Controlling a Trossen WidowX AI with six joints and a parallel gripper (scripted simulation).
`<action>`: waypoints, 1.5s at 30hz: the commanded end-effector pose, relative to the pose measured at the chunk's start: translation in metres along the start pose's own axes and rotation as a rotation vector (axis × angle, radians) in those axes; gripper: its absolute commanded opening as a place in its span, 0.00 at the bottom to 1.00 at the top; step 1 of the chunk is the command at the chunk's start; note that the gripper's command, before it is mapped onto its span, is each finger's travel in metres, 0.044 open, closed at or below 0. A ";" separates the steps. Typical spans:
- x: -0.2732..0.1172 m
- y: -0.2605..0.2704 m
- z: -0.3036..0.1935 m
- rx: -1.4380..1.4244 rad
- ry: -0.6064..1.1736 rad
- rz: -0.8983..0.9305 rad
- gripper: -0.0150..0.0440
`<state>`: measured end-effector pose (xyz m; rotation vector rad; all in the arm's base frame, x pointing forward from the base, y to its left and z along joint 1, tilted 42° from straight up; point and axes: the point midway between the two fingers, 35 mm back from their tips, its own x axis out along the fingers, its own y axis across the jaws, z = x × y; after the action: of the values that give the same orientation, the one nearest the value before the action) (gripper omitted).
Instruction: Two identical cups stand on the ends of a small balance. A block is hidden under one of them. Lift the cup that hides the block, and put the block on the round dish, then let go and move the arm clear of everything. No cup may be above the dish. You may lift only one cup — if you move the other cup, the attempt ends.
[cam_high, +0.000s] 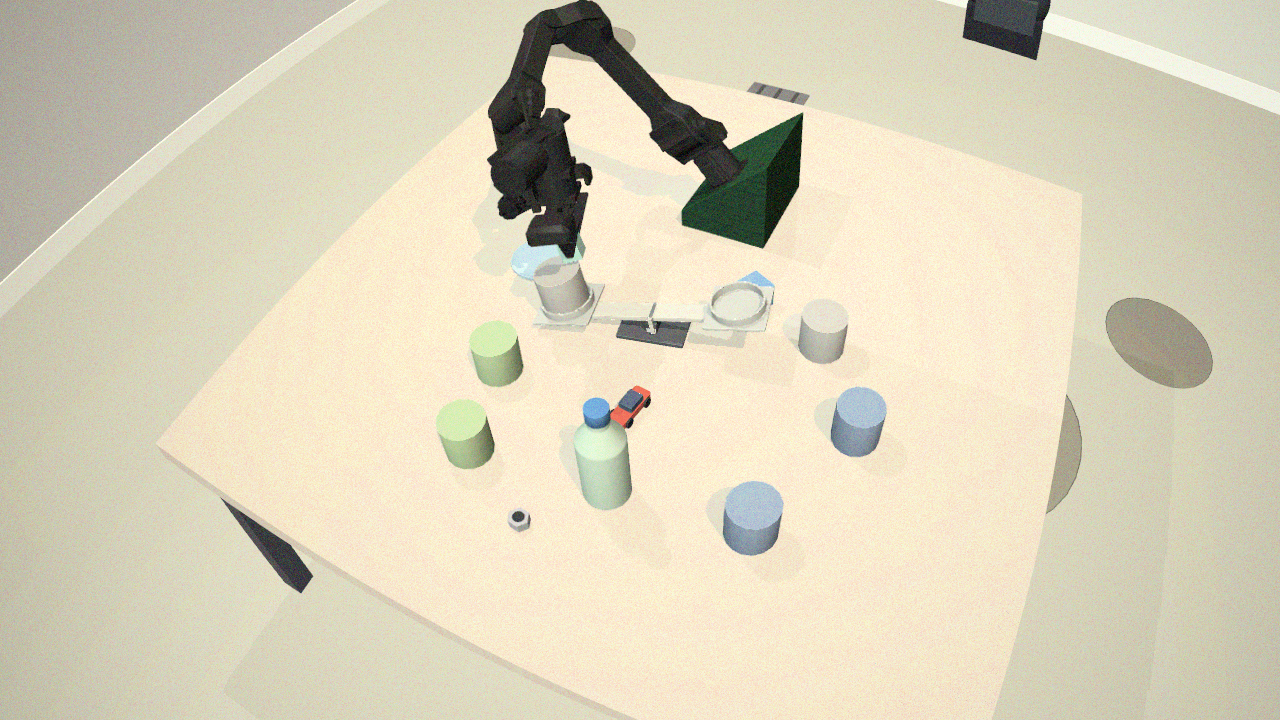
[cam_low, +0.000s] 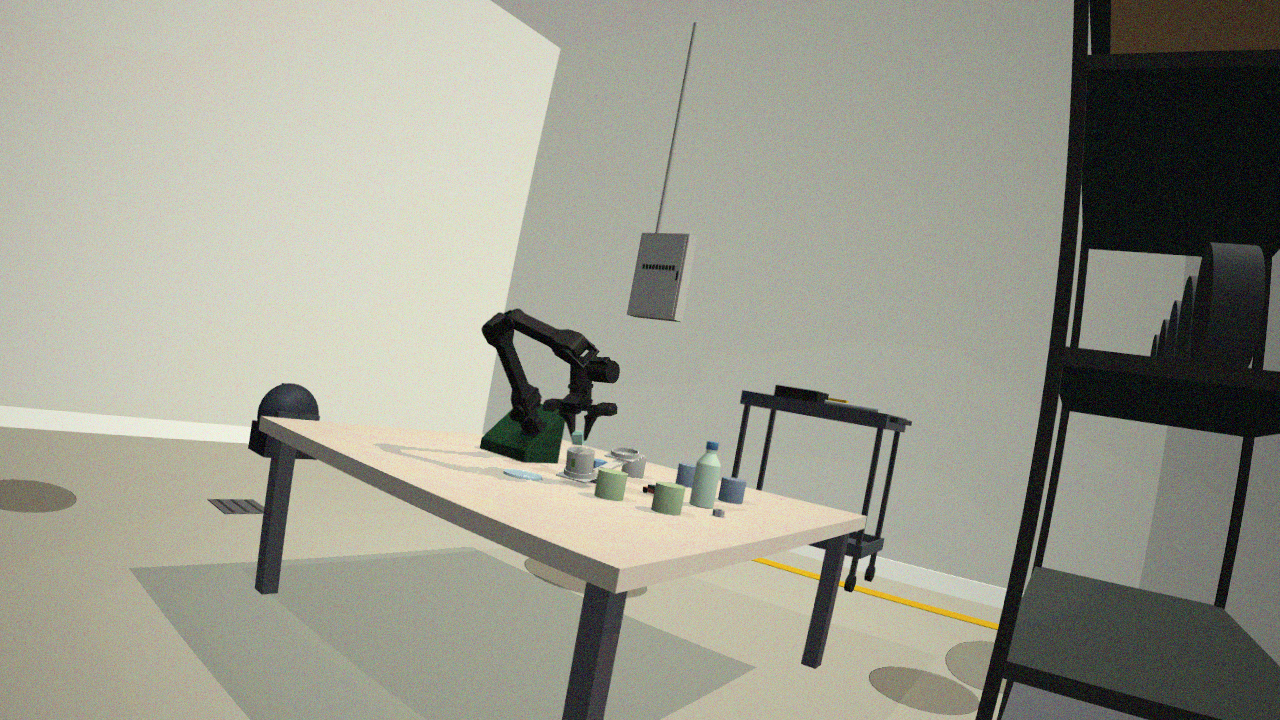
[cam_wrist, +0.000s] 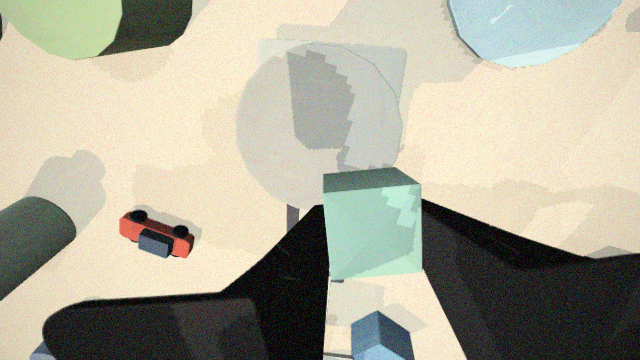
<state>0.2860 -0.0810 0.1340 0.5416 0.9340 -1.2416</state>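
You've got the gripper (cam_wrist: 372, 235) clamped on the mint block (cam_wrist: 371, 223), fingers part-closed on its sides, block off the table (cam_high: 895, 537). It hangs above the grey cup (cam_high: 561, 288) on the balance (cam_high: 648, 312)'s end pan. The pale blue dish (cam_wrist: 530, 27) sits off to one side of the gripper, past that cup, apart from it. The other cup (cam_high: 822, 329) stands on the table well away, beyond the ringed pan (cam_high: 739, 306). Red toy car (cam_wrist: 156, 235) off to the other side.
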 end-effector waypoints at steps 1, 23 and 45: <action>0.000 -0.010 0.011 0.001 -0.014 0.007 0.25; 0.012 -0.073 0.062 0.020 -0.097 -0.060 0.25; 0.043 -0.108 0.083 0.036 -0.133 -0.111 0.25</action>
<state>0.2112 -0.1918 0.1670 0.4356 0.8332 -1.3809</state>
